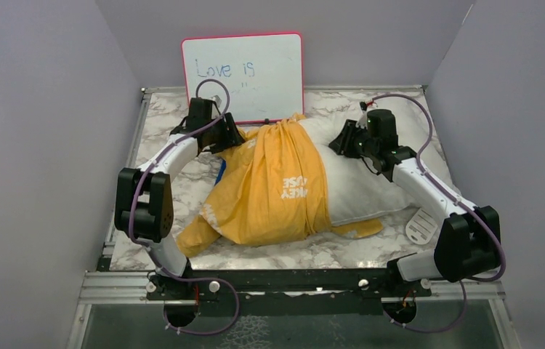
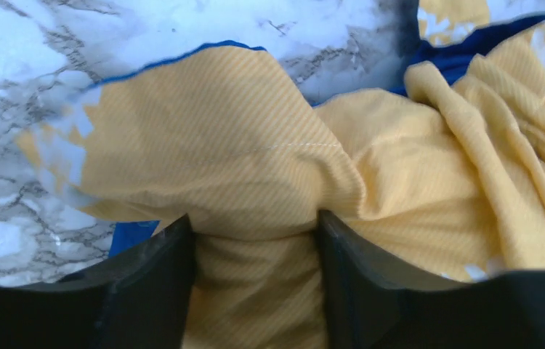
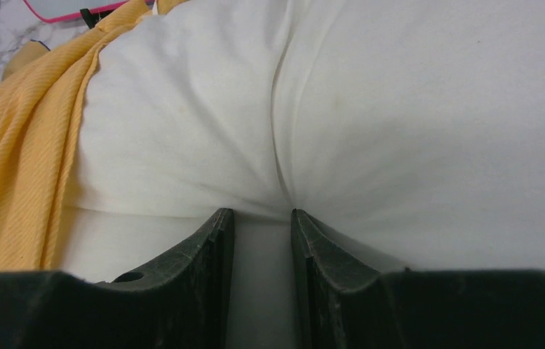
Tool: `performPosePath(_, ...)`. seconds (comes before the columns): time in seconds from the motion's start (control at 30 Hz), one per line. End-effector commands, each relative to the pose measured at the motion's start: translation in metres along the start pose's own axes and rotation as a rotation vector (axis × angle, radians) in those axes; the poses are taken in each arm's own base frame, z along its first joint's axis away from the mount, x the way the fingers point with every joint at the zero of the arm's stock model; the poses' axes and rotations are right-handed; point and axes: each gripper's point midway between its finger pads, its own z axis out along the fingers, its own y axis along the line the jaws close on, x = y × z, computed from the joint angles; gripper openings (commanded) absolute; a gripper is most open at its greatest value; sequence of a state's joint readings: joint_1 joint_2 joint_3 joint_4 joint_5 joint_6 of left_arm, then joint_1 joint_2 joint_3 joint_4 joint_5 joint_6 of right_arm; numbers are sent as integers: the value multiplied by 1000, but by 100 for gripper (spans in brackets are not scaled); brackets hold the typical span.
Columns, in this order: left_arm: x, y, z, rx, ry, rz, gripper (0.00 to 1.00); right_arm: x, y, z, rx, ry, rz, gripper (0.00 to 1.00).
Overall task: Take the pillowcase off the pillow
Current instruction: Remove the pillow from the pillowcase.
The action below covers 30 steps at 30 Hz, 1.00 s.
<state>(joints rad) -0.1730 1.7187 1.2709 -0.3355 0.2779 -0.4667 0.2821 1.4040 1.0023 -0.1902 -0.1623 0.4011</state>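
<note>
Fabric looks soft, light and likely slippery, so I favour bunched folds: my left claw [image 2: 255,218] clenches the pillowcase [image 1: 277,185] at its far-left end, my right claw [image 3: 259,212] pinches the plump pillow [image 1: 371,174], half bared, on the tabletop [image 1: 284,256]

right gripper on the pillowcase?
No, the right gripper pinches the bare white pillow; the yellow pillowcase lies off to one side.

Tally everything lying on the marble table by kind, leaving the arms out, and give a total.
Soft yellow-orange and blue fabric pillowcase: 1
Plump white rectangular pillow: 1
Pink-framed whiteboard: 1
Small white slotted disc: 1
Total: 4
</note>
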Motion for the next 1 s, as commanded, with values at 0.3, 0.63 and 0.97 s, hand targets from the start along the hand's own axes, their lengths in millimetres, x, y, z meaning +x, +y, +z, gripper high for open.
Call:
performPosePath(0.3, -59, 69, -77, -185, -244, -44, 0, 85, -58, -18, 302, 265, 139, 14)
performPosePath(0.63, -68, 128, -163, -274, -353, -146, 0, 79, -56, -15, 313, 231, 197, 8)
performPosePath(0.97, -46, 85, -147, 8, -230, -68, 0, 10, -8, -40, 116, 93, 58, 34)
